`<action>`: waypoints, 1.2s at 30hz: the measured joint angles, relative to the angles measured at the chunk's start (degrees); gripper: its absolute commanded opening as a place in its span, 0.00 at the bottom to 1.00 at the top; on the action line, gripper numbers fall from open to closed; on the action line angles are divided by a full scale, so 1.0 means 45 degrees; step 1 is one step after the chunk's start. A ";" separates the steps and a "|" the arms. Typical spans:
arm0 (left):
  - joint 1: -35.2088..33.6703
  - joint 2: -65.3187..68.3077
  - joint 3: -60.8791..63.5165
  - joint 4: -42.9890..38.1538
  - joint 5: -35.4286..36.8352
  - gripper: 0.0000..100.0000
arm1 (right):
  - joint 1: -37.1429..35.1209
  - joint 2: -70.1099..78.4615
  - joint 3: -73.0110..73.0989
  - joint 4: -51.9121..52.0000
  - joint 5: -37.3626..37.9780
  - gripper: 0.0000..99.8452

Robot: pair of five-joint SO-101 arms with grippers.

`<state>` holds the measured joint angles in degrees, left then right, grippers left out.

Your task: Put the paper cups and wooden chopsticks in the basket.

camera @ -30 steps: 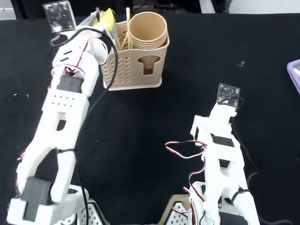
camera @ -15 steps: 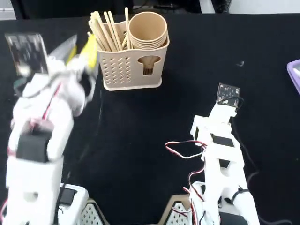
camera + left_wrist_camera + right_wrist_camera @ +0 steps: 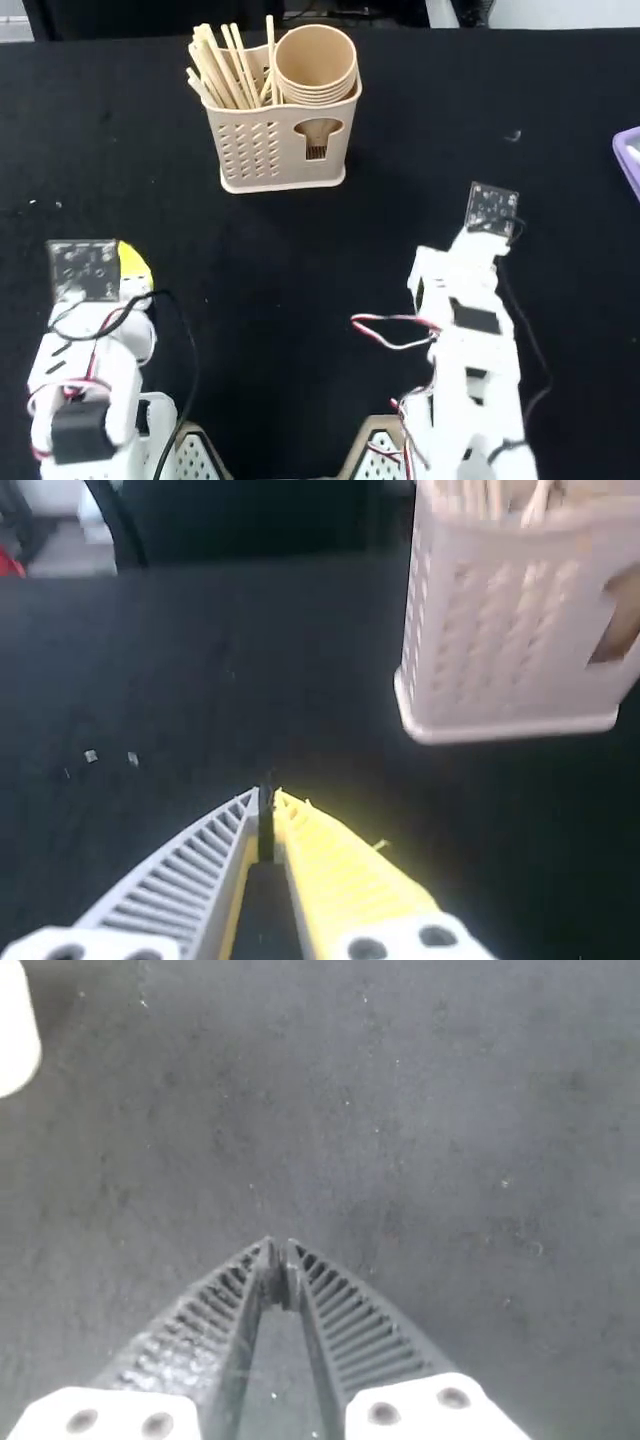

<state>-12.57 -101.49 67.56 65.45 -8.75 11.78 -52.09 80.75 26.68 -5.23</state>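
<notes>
A cream perforated basket (image 3: 285, 145) stands at the back of the black table. In it are a stack of paper cups (image 3: 316, 64) and several wooden chopsticks (image 3: 220, 65) leaning to the left. The left wrist view shows the basket (image 3: 510, 630) ahead and to one side of my left gripper (image 3: 268, 802), which is shut and empty, with one yellow and one grey finger. That arm is folded back at the near left (image 3: 90, 340). My right gripper (image 3: 277, 1258) is shut and empty just above bare table; its arm (image 3: 470, 330) rests at the near right.
A purple object (image 3: 630, 155) pokes in at the right edge of the table. A small speck (image 3: 513, 135) lies on the cloth right of the basket. A pale rounded thing (image 3: 15, 1030) shows at the corner of the right wrist view.
The left arm has pulled back from the basket to the near left, leaving the chopsticks standing in the basket. The right arm has barely shifted.
</notes>
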 measured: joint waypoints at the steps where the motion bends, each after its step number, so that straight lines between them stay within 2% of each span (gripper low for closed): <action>1: 0.0020 0.0039 0.0234 0.0000 -0.0020 0.03 | 0.0000 -0.0742 0.0137 0.0332 0.0000 0.01; 5: 0.0020 0.0000 0.1602 0.0000 -0.0078 0.03 | -0.0215 -0.4376 0.0567 0.1954 0.0000 0.01; 11: -0.0020 -0.0606 0.3438 0.0000 -0.0078 0.03 | -0.1836 -1.0335 0.1368 0.4024 0.0059 0.01; 13: -0.0059 -0.0586 0.3770 0.0020 -0.0078 0.03 | -0.2286 -1.1253 0.1348 0.5197 0.0723 0.01; 19: 0.0059 -0.0645 0.4122 0.1328 -0.0078 0.03 | -0.2598 -1.1331 0.1485 0.8928 0.3145 0.01; 27: 0.0977 -0.0567 0.6252 0.1543 -0.0098 0.03 | -0.2618 -1.1350 0.3536 1.0491 0.3438 0.01; 36: -0.1875 -0.0606 0.6330 0.1641 -0.0098 0.03 | -0.2618 -1.1350 0.3536 1.0589 0.3438 0.01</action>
<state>-21.01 -104.22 96.04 72.84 -9.19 0.00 -103.16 96.66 74.33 10.24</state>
